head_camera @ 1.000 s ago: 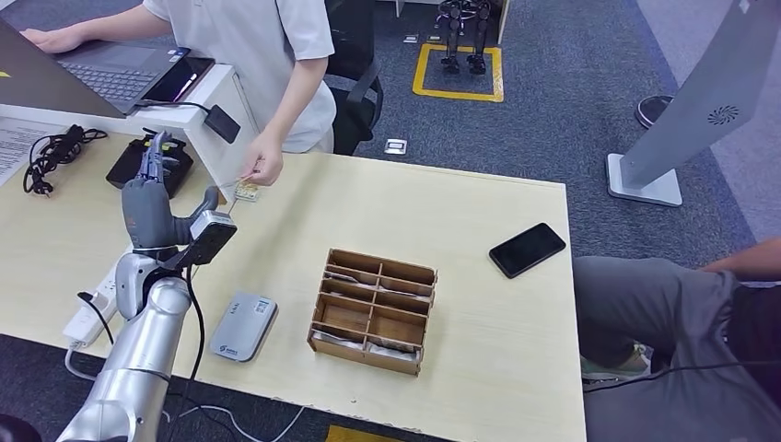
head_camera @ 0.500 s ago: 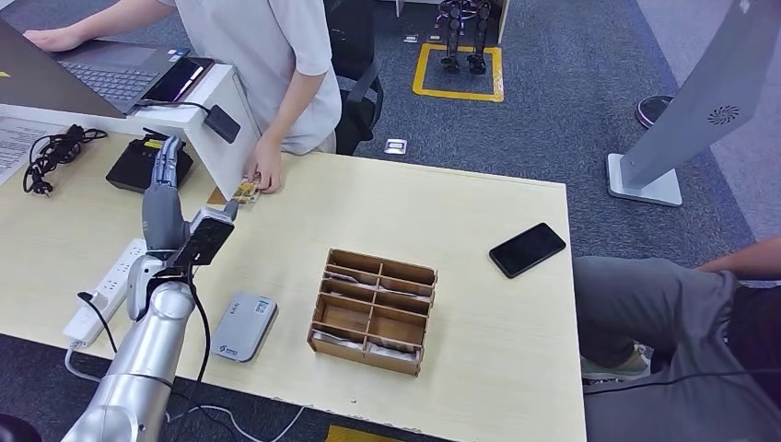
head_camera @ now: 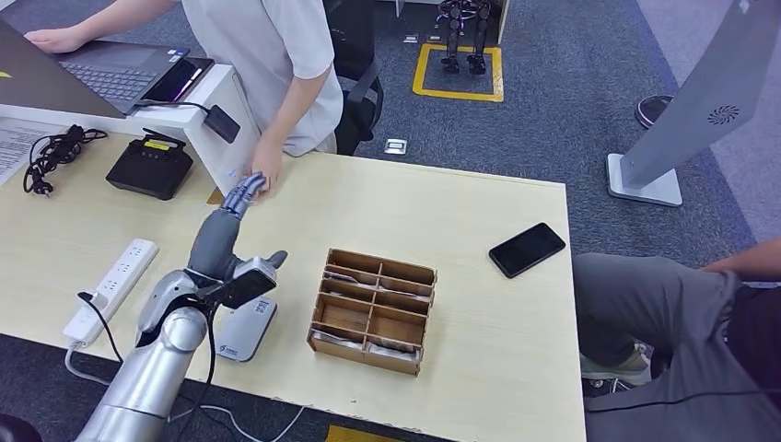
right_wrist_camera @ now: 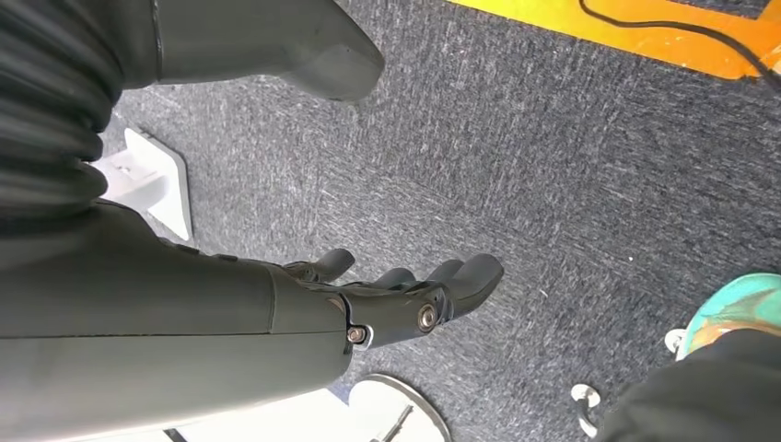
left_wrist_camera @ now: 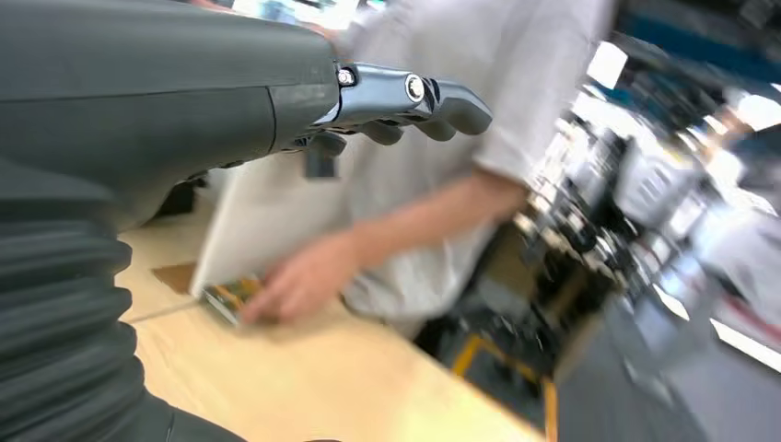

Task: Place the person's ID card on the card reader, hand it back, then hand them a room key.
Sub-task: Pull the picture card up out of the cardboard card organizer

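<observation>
The left hand (head_camera: 221, 238) reaches toward 12 o'clock, fingers (left_wrist_camera: 419, 95) extended and empty, their tips near the person's hand (left_wrist_camera: 299, 285), which presses the ID card (left_wrist_camera: 232, 296) to the bench (head_camera: 479, 313). The right hand (right_wrist_camera: 304, 304) hangs empty, fingers loosely apart. The card reader (head_camera: 244, 329) lies at 6 o'clock of the left hand.

Left robot hand (head_camera: 224, 232) outstretched, fingers apart.

From my head view the left hand (head_camera: 224, 230) reaches to the person's hand (head_camera: 265, 171) and its fingertips cover the ID card (left_wrist_camera: 230, 296); I can't tell contact. Left wrist view is motion-blurred, card print unreadable, half under the person's fingers. Person cropped at frame top. Card reader (head_camera: 243, 328) partly behind my forearm. Wooden organizer (head_camera: 372, 309) contents too small to tell.
</observation>
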